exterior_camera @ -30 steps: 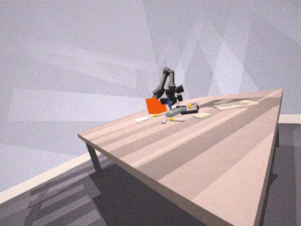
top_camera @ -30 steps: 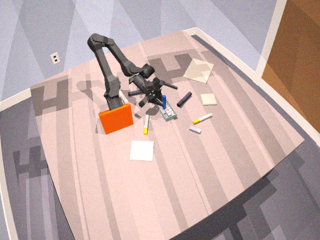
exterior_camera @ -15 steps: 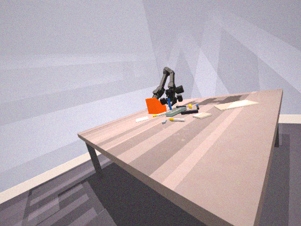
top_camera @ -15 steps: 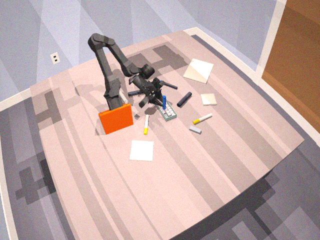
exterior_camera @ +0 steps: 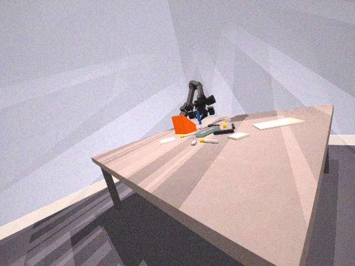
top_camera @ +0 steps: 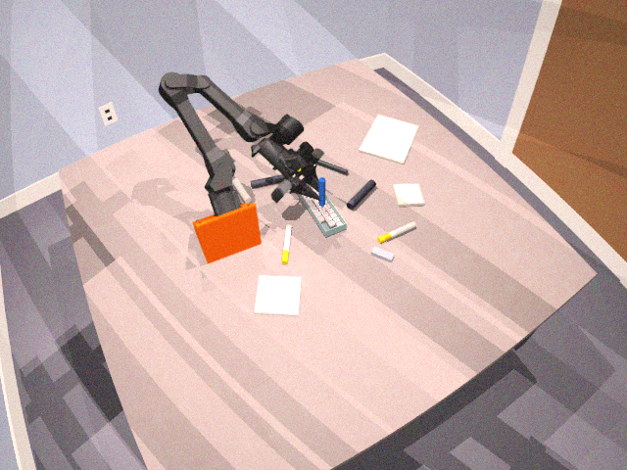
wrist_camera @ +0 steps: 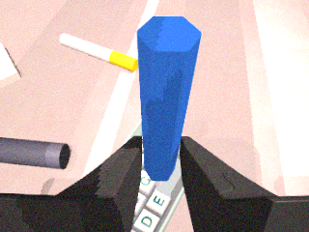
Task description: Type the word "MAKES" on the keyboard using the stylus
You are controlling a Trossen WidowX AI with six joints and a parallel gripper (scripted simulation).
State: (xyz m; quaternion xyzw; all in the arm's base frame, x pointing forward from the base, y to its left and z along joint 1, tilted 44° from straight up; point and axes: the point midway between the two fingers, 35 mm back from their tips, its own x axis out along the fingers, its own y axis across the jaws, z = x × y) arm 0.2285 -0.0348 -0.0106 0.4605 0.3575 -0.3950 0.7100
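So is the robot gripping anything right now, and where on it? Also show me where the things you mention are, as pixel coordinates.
Yes, the gripper (wrist_camera: 160, 144) has the blue six-sided stylus (top_camera: 321, 192) (exterior_camera: 198, 117) (wrist_camera: 165, 97) by its lower part, the broad end sticking up above the fingers.

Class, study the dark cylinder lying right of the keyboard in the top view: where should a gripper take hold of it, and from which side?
Grip the dark cylinder around its middle, probably from straight above, with one finger on each long side. It lies flat, long and slim, so closing across its width should suit. The keyboard lies to one side, so descend carefully.
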